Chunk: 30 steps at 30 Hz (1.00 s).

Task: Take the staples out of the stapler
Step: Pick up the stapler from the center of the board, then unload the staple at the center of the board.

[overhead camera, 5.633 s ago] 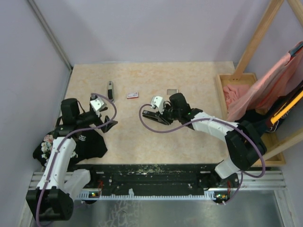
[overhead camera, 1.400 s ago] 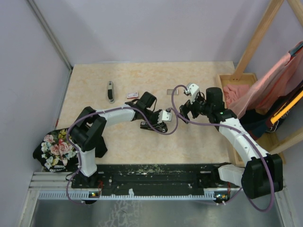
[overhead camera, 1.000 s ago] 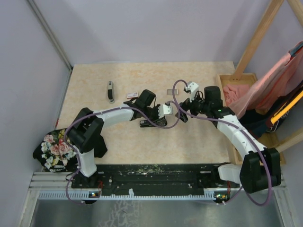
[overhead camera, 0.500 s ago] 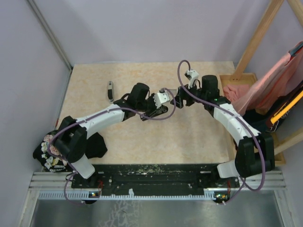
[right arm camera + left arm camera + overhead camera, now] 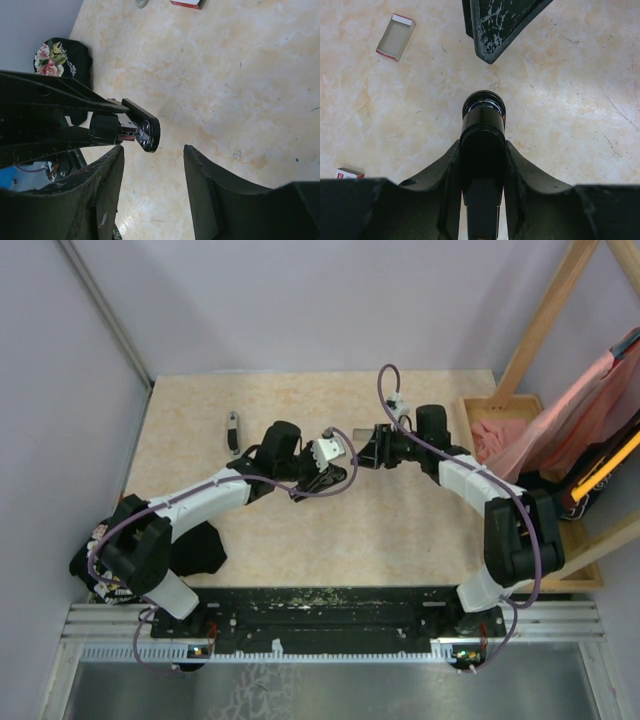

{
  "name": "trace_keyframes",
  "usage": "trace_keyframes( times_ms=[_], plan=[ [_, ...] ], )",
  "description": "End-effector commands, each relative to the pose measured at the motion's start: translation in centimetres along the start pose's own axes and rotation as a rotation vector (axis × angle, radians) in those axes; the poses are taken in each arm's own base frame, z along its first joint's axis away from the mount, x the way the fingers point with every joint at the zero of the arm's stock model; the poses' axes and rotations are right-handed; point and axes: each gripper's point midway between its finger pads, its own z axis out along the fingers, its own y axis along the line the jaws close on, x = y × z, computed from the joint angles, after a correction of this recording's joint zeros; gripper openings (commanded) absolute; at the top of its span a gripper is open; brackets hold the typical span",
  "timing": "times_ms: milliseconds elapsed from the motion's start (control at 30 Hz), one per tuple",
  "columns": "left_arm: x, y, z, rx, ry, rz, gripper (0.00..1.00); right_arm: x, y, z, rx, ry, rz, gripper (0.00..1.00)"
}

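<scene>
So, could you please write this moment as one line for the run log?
left gripper: shut on stapler | right gripper: open, near stapler's free end, no contact | staples: none visible

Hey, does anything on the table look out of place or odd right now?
A small open tray lies askew, apart from the red-and-white box, as if pulled out of it. A floral black cloth is bunched at the left edge of the table. Nothing looks spilled.
</scene>
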Motion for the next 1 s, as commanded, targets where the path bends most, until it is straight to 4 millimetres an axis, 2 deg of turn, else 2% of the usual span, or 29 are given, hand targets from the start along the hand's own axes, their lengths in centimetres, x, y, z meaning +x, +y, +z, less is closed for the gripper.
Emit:
trace_keyframes(
  times_ms=[0,633,733,967],
  plan=[
    [-3.8,0.8,-0.7,-0.019,-0.12,0.008,0.0,-0.3,0.5,0.6,-0.075,-0.015,0.014,0.5],
    [-3.7,0.0,-0.4,0.026,-0.118,-0.023,0.0,2.5,0.8,2.7,-0.098,0.071,0.02,0.48],
    [-3.7,-0.1,-0.3,0.032,-0.118,-0.025,0.0,3.8,0.3,3.5,-0.107,0.112,0.058,0.47],
    [-3.5,-0.1,-0.1,0.035,-0.114,-0.03,0.0,4.5,0.6,4.0,-0.139,0.141,0.089,0.42]
  ],
)
